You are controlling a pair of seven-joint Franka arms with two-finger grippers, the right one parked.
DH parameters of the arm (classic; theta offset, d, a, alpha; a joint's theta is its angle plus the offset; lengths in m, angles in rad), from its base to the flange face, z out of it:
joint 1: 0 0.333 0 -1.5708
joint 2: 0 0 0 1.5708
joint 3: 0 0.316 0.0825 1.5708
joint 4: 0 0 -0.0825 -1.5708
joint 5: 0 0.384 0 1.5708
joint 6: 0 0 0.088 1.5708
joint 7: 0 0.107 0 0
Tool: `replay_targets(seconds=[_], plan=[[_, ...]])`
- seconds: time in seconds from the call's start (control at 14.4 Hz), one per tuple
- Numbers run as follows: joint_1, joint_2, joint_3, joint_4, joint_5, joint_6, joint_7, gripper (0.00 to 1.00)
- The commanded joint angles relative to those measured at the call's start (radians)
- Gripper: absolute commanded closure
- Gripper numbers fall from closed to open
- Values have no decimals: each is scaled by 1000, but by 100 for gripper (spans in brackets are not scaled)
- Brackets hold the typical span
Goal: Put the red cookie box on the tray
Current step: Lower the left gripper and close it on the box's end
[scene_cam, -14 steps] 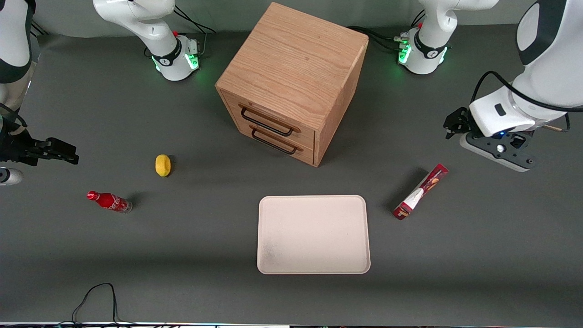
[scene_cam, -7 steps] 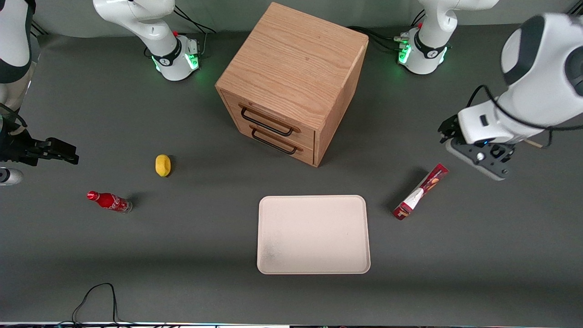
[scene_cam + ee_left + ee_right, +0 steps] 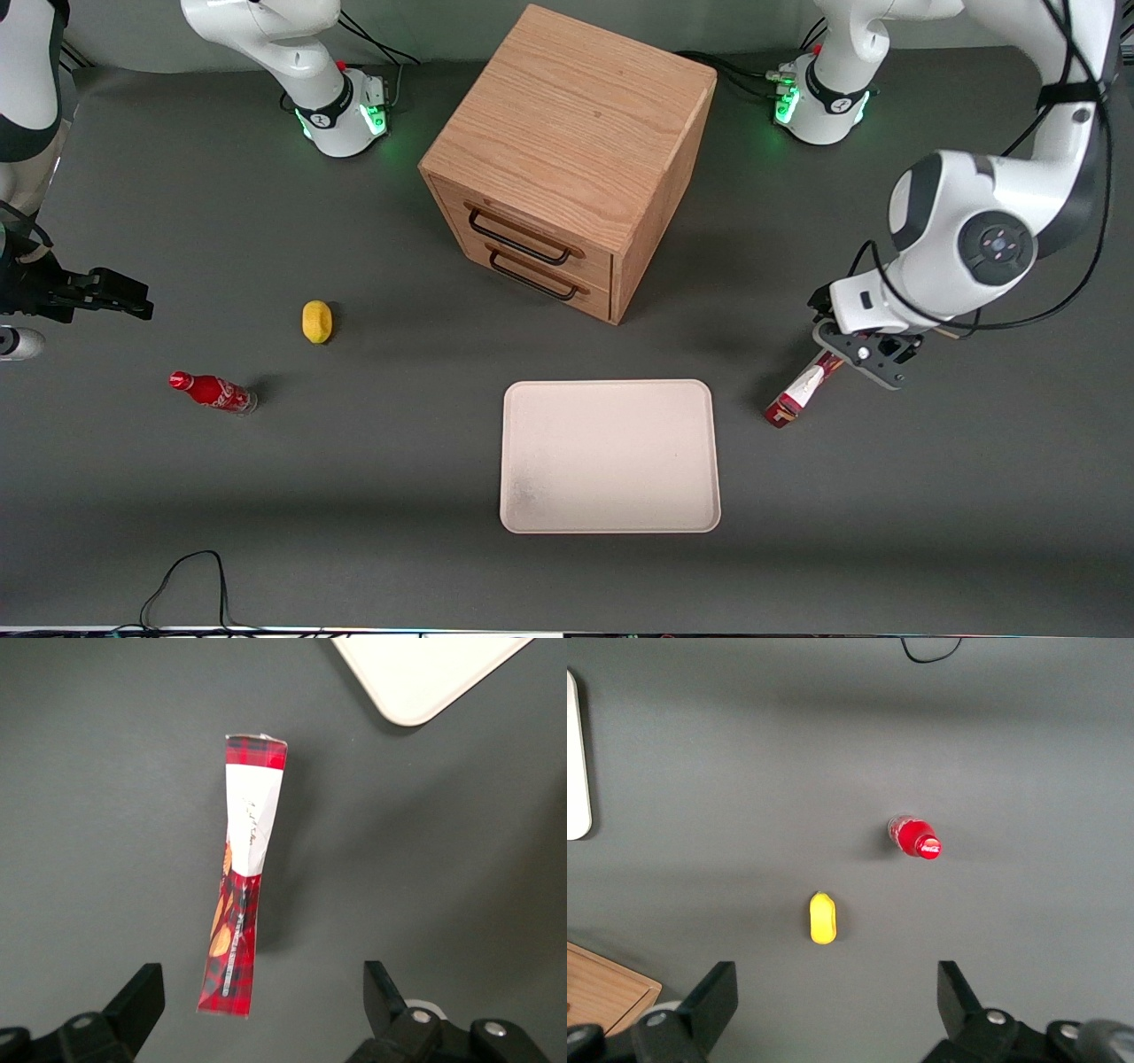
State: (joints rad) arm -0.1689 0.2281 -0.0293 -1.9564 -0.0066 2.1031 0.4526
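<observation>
The red cookie box (image 3: pixel 796 396) lies flat on the grey table beside the tray (image 3: pixel 609 456), toward the working arm's end. It is long and thin, with a white patch and a cookie picture (image 3: pixel 241 877). The cream-white tray holds nothing; one of its rounded corners (image 3: pixel 416 682) shows in the left wrist view. My left gripper (image 3: pixel 858 356) hangs above the box's end that is farther from the front camera and hides that end. The gripper (image 3: pixel 261 973) is open, and its fingers (image 3: pixel 142 992) stand wide apart high over the box's end without touching it.
A wooden two-drawer cabinet (image 3: pixel 567 159) stands farther from the front camera than the tray. A yellow lemon-like object (image 3: pixel 317 321) and a small red cola bottle (image 3: pixel 213 392) lie toward the parked arm's end. A black cable (image 3: pixel 186 576) loops at the table's near edge.
The left arm came down. Its gripper now hangs over the cookie box's end. The box and tray have not moved.
</observation>
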Motion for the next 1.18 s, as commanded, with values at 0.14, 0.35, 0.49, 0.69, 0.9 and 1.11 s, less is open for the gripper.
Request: replay_targets(seconds=[0.14, 0.35, 0.49, 0.69, 0.9, 1.11], plan=[[5, 74, 3, -84, 14, 205, 15, 0], [5, 137, 3, -85, 33, 299, 17, 0], [5, 161, 5, -85, 37, 320, 17, 0], [6, 160, 5, -85, 37, 318, 17, 25], [6, 149, 8, -84, 37, 302, 12, 87], [6, 148, 8, -84, 37, 290, 15, 100]])
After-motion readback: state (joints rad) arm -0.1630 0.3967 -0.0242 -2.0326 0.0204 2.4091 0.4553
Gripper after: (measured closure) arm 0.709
